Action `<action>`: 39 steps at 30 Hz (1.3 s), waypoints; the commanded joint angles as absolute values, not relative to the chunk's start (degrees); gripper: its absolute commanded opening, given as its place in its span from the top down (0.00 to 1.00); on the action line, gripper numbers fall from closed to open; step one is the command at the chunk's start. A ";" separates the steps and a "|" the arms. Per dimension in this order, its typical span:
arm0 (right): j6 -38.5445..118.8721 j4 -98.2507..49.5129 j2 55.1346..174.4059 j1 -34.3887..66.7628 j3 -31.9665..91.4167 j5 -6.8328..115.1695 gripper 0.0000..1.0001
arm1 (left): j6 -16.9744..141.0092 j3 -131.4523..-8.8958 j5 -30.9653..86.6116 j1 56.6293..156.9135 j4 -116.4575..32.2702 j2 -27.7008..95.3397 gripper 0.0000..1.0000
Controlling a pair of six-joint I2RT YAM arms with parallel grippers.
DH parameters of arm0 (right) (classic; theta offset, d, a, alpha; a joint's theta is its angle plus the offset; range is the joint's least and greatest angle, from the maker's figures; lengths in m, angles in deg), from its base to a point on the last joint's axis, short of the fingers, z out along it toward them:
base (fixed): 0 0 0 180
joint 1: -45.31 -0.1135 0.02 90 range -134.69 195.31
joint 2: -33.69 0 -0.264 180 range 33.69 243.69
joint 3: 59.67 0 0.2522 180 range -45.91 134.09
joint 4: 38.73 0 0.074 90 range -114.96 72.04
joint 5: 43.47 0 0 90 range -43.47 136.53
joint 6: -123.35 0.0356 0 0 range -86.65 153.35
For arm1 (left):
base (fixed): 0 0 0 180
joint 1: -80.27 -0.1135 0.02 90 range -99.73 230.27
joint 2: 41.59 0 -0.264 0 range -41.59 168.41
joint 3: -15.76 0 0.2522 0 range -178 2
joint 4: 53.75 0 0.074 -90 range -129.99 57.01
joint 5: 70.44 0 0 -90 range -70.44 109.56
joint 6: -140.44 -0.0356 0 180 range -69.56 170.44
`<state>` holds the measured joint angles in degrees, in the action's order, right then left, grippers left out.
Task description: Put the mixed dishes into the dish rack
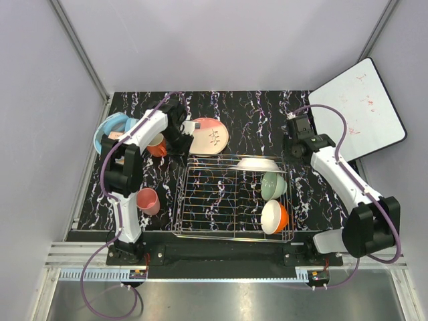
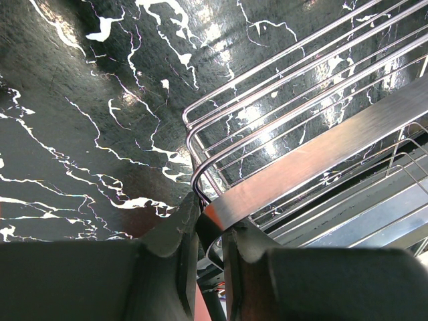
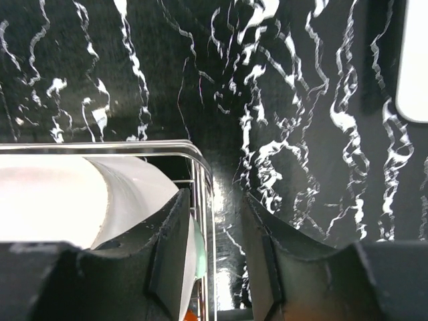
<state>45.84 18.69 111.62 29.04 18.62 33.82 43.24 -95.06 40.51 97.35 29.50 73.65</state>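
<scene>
At far-left corner of dish rack (image 1: 179, 200) | my left pincer (image 2: 208, 221) clamps the rack's rim | right pincer (image 3: 217, 200) part-open, empty, astride far-right rim | I'd close right pincer on the rim, then release both

From above, the left arm (image 1: 140, 130) covered much of the light blue tub (image 1: 105, 130) and the orange-red mug (image 1: 158, 148), and the left gripper (image 1: 182, 142) hid part of the rim of the salmon-pink plate (image 1: 212, 136) (its dark mark was too small to read). In the right wrist view the white plate (image 3: 53, 200) ran off the left edge and behind the right gripper (image 3: 215, 197), and the white board (image 3: 416, 60) showed only a corner. In the left wrist view the dish rack (image 2: 314, 160) was cut off at the right edge.
</scene>
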 commanded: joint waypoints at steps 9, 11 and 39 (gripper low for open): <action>51.01 18.63 116.82 29.23 16.05 35.36 0.87 | 41.30 -98.73 35.29 93.89 15.82 71.26 0.84; 51.37 18.63 118.49 29.32 16.32 35.71 1.00 | 41.12 -98.90 35.12 93.89 15.82 71.26 0.84; 51.02 22.06 134.76 37.40 34.77 52.15 1.00 | 42.79 -121.93 39.50 93.72 23.47 83.66 0.81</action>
